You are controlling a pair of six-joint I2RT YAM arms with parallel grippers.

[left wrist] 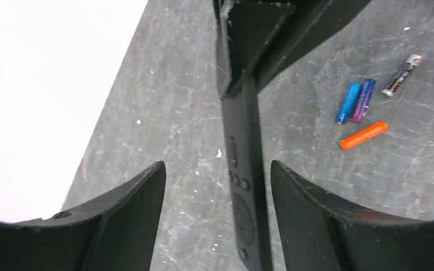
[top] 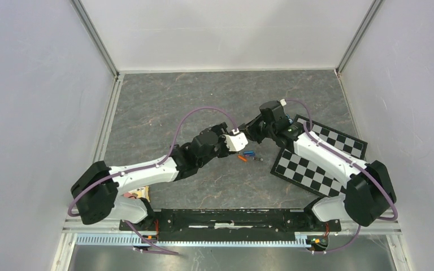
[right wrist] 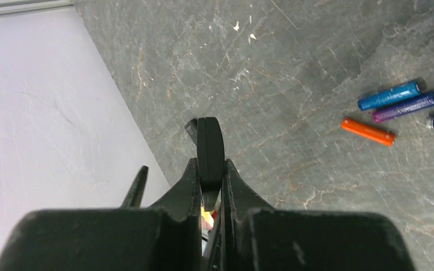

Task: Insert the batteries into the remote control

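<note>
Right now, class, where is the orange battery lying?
In the top view, the orange battery lies on the table near its middle, just beside the blue battery, left of the checkerboard.

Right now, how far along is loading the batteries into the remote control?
Done: the right tool is shut on the remote control. In hand: the left tool stands open either side of it. Left: the blue battery, purple battery, orange battery and dark battery lie on the table, unloaded.
</note>
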